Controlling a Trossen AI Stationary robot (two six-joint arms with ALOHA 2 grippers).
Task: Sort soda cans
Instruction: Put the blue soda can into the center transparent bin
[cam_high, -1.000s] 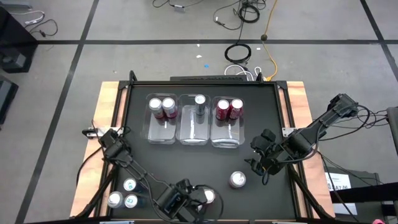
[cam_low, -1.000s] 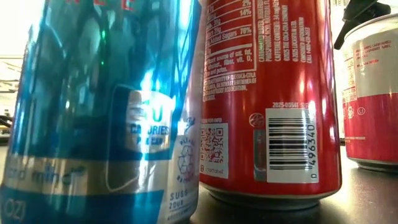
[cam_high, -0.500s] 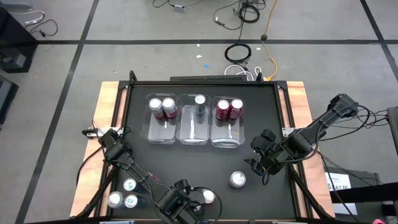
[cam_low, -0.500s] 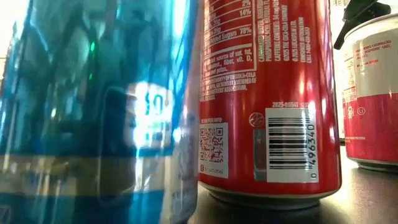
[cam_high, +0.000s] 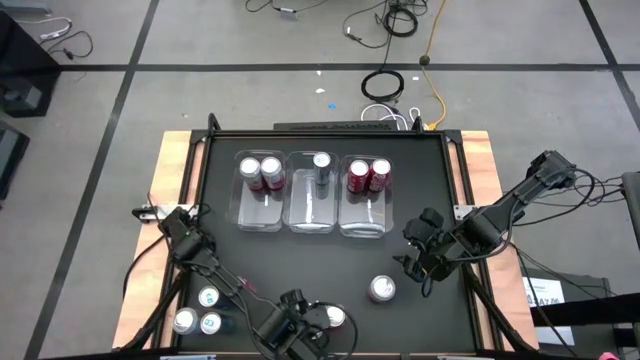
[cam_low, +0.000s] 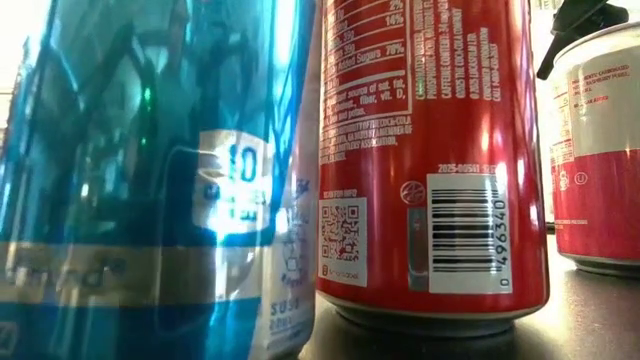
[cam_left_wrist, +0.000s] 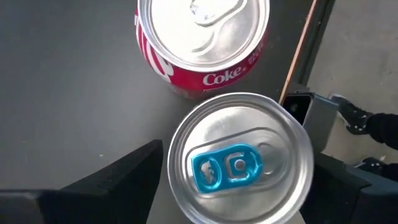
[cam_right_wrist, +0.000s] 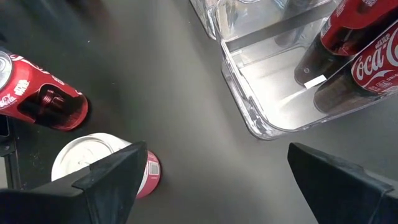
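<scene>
Near the table's front edge, left gripper (cam_high: 300, 333) hovers open above a blue-tabbed can (cam_left_wrist: 241, 160) beside a red Coke can (cam_left_wrist: 202, 43); farther right, right gripper (cam_high: 418, 260), fingers spread, hovers near a lone can (cam_high: 382, 289).

The high view looks straight down on the whole counter (cam_high: 215, 240). The low view sits level, nearly against a red can (cam_low: 430, 160). The left wrist view shares that can (cam_left_wrist: 202, 46) from above.
</scene>
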